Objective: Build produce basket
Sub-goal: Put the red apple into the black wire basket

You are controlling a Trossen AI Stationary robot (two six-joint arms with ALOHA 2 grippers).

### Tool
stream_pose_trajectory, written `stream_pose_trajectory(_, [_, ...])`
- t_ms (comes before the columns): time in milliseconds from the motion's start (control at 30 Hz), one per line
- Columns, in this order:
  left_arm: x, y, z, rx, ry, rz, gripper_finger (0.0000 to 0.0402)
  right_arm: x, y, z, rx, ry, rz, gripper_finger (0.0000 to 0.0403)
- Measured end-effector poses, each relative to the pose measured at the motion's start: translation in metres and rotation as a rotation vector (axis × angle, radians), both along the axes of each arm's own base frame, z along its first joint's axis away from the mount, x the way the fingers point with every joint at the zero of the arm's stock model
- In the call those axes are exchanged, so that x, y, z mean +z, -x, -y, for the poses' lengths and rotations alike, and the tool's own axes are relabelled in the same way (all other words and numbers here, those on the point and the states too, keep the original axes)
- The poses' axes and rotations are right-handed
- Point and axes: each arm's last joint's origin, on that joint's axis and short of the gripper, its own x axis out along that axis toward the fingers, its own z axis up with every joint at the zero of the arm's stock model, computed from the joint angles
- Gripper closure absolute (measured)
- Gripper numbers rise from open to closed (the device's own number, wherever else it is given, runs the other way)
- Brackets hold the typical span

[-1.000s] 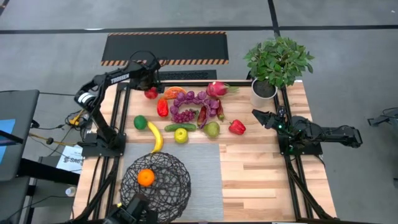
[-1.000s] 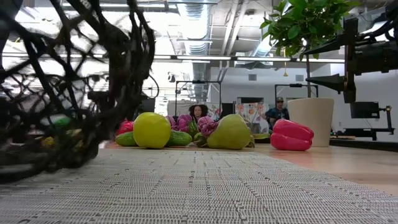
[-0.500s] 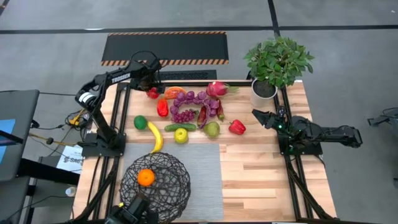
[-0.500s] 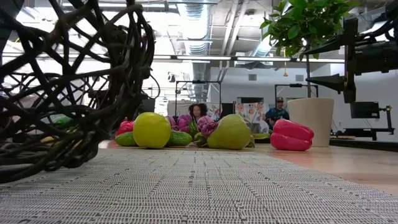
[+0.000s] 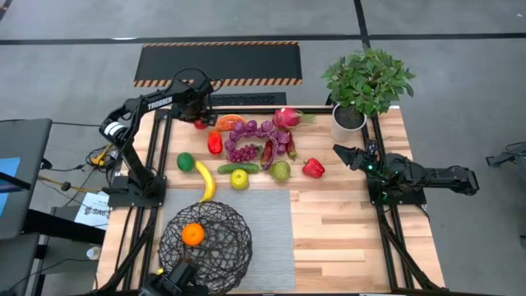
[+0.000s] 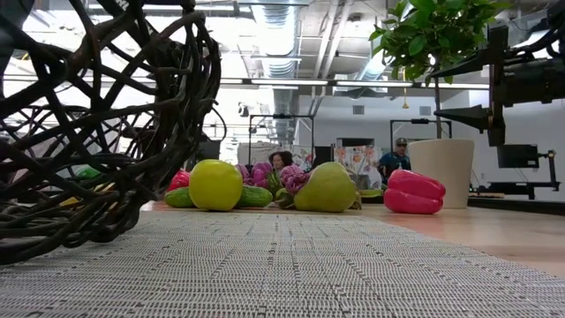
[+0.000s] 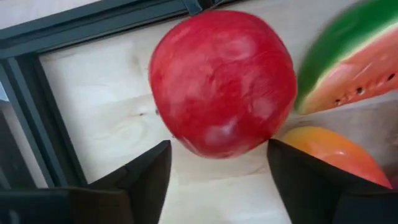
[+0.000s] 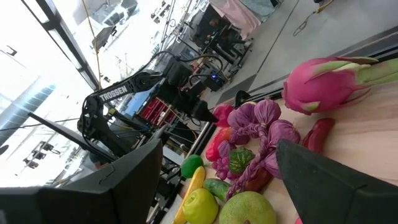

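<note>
risk is that the left hand (image 7: 217, 165), fingers spread either side of the red apple (image 7: 222, 81) at the desk's far corner (right hand (image 5: 339, 151) idle, spread), squeezes off-centre and it rolls away from the basket (image 5: 205, 238).

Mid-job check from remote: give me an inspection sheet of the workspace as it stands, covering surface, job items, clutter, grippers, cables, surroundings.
Surface: wooden table with a grey mat at its near middle.
Job's things: wire basket on the mat's left holds one orange; red apple, watermelon slice, banana, grapes, dragonfruit, red pepper lie loose at the far side.
Clutter: potted plant at the far right corner.
Grippers: left gripper at the apple, fingers either side, not touching it; right gripper open, waiting beside the pot.
Cables: some beside the left arm's base.
Surroundings: people in the background, away from the table.
</note>
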Motion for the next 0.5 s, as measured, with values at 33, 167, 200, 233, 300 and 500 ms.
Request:
stream_pose_trajectory(33, [0.000, 0.000, 0.000, -0.004, 0.003, -0.002, 0.0175, 0.000, 0.000, 0.000, 0.000, 0.000, 0.000, 0.0069])
stream_pose_trajectory(167, [0.000, -0.002, 0.004, -0.034, 0.022, -0.014, 0.0208, 0.000, 0.000, 0.000, 0.000, 0.000, 0.000, 0.0069])
stream_pose_trajectory(200, [0.000, -0.003, 0.006, -0.044, 0.034, -0.013, 0.0214, 0.000, 0.000, 0.000, 0.000, -0.001, 0.001, 0.0069])
stream_pose_trajectory(233, [0.001, -0.004, 0.008, -0.050, 0.048, -0.005, 0.0220, 0.000, 0.000, 0.000, 0.000, -0.002, 0.002, 0.0069])
stream_pose_trajectory(300, [0.004, -0.006, 0.014, -0.067, 0.059, 0.002, 0.0229, 0.000, 0.000, 0.000, 0.001, -0.006, 0.004, 0.0069])
stream_pose_trajectory(500, [0.032, -0.012, 0.027, -0.088, -0.052, 0.086, 0.0208, 0.000, 0.000, 0.000, 0.001, -0.006, 0.004, 0.0069])
